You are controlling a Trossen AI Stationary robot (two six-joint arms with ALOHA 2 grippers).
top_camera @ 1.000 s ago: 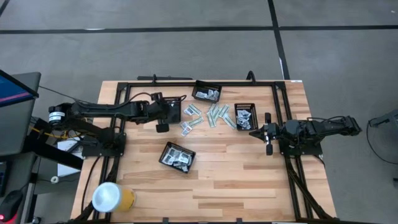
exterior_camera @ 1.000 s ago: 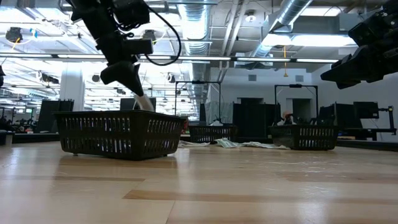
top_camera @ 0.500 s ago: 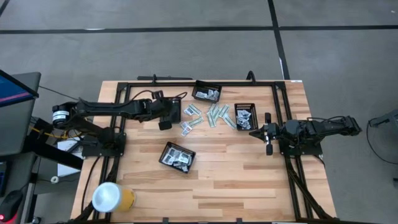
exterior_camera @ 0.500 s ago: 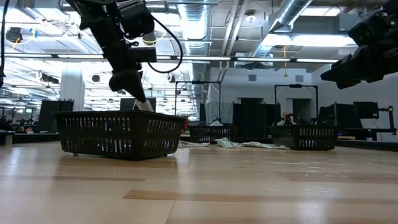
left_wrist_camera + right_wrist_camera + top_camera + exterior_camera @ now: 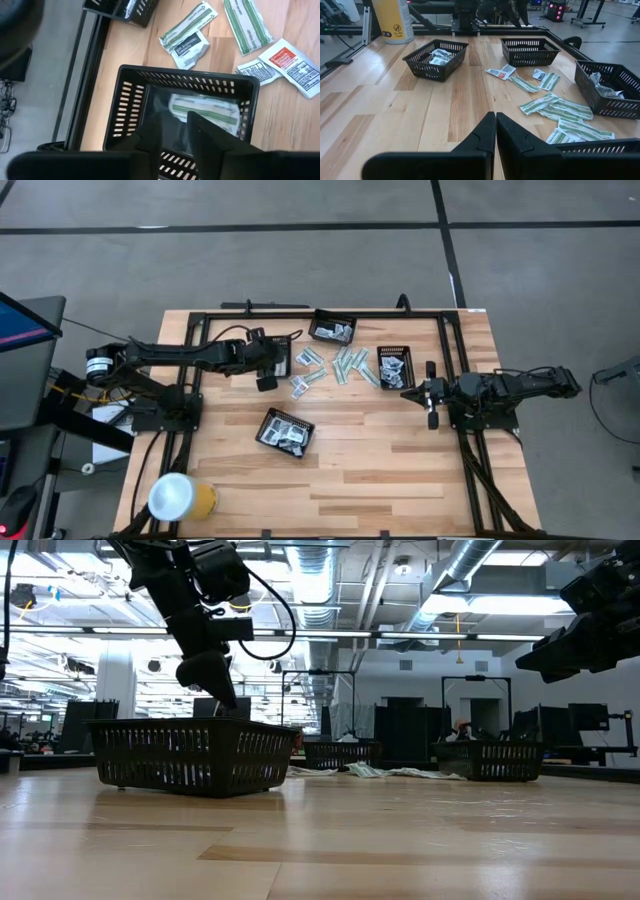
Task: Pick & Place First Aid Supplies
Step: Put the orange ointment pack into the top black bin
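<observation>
Four black mesh trays (image 5: 285, 430), roughly a dozen loose packets (image 5: 343, 365) on the table (image 5: 380, 470), two arms, one yellow canister (image 5: 180, 498)

two black cabled arms (image 5: 190, 357)

Hardly any legible text. White sachet (image 5: 189, 48) beside the black mesh tray (image 5: 131, 107) carries dark green print, too small to read. White sachet with a red block (image 5: 291, 63) has lines of fine print, also unreadable. Yellow canister (image 5: 393, 19) at the bench's far end shows a round black symbol, wording illegible.
</observation>
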